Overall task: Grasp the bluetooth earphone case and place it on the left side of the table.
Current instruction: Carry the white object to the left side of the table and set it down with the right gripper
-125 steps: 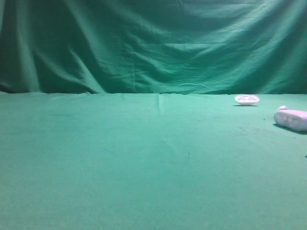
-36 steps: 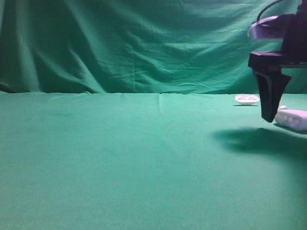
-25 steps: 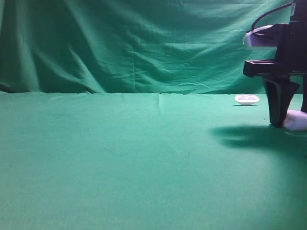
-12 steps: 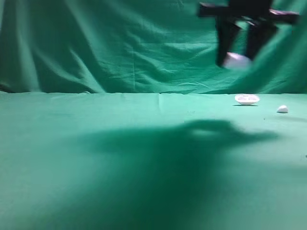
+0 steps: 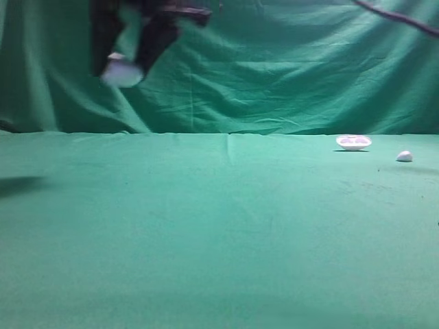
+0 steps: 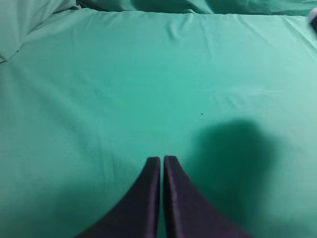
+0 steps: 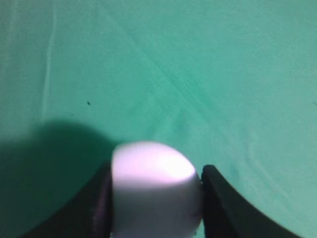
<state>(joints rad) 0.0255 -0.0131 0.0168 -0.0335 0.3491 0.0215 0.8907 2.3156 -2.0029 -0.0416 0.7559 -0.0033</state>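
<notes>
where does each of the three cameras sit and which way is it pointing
Exterior high: low in front of the table, facing the backdrop; shows the right gripper aloft at left.
Left wrist: on the left gripper, looking down at cloth.
Right wrist: looking down past the earphone case.
Shared: exterior and right wrist both show the clamped case.

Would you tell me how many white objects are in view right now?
3: the bluetooth earphone case held aloft at upper left, a shallow white dish far right on the table, and a tiny white lump beside it.
</notes>
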